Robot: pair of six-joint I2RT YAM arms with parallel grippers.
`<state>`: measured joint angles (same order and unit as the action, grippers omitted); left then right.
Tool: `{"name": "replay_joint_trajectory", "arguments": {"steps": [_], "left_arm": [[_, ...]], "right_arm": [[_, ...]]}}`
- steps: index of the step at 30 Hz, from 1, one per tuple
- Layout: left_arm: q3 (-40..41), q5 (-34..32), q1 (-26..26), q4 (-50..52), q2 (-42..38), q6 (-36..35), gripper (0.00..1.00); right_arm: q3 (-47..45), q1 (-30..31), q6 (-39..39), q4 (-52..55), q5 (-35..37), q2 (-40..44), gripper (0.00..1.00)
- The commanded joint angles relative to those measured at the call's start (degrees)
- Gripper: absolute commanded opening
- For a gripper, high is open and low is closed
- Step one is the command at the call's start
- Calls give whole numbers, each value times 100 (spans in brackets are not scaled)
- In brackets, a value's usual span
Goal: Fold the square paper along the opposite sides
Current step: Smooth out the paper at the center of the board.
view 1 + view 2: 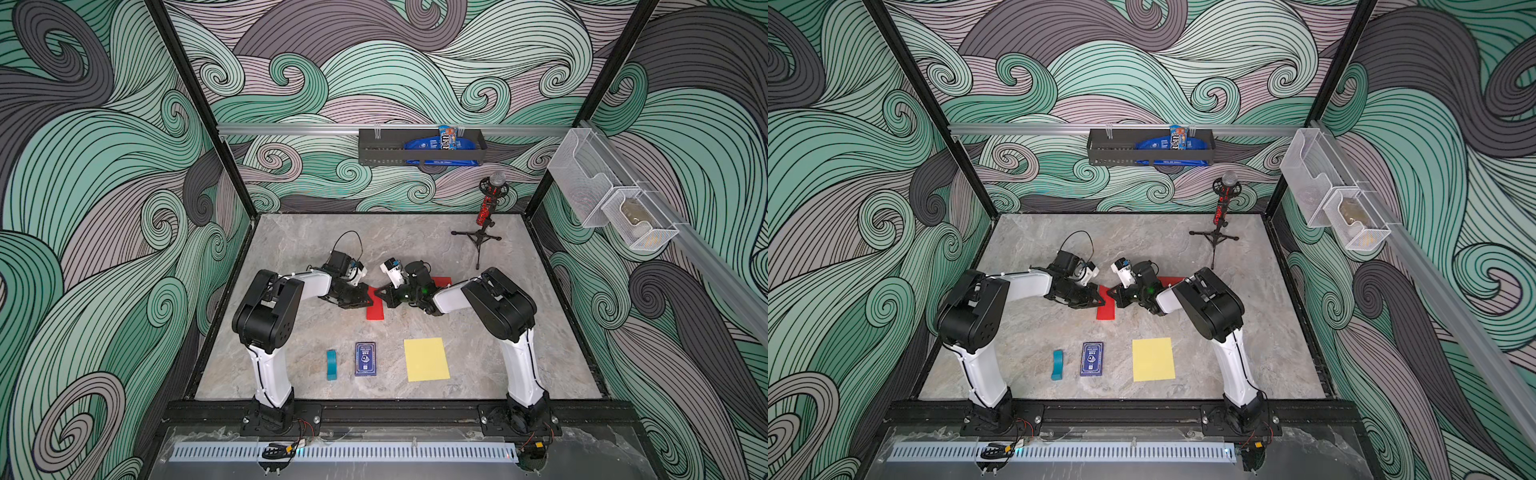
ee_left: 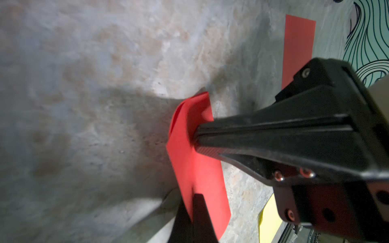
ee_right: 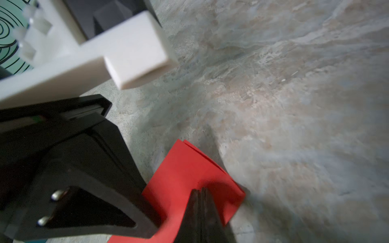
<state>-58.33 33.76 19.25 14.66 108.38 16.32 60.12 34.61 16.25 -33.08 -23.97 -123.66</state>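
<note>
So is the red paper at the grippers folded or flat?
Folded: the right wrist view shows the red paper as two stacked layers, edges offset.

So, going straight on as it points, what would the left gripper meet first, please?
The red paper at the tip of the left gripper, table beneath; the right gripper sits close beside, depth unclear.

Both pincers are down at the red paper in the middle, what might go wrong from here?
The red paper's folded layers look offset at one corner in the right wrist view; pressing now would likely set a crooked crease. The left pincer and right pincer are shut, tips close together on the sheet; dragging either could shift or tear it, or knock them together.
</note>
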Motion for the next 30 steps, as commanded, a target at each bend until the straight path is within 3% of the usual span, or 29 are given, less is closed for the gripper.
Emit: {"name": "replay_joint_trajectory", "arguments": {"steps": [1, 11, 16, 22, 30], "left_arm": [[287, -361, 35, 578, 171, 10, 0], [322, -379, 35, 573, 101, 8, 0], [322, -345, 35, 569, 62, -27, 0], [339, 68, 154, 572, 4, -197, 0], [14, 98, 340, 968, 26, -562, 0]], "right_arm": [[-73, -123, 93, 168, 347, -115, 5], [168, -260, 226, 602, 724, -235, 7], [139, -324, -53, 766, 502, 143, 11], [-1282, -103, -798, -219, 320, 1619, 19], [-2838, 274, -1653, -802, 767, 3023, 18]]}}
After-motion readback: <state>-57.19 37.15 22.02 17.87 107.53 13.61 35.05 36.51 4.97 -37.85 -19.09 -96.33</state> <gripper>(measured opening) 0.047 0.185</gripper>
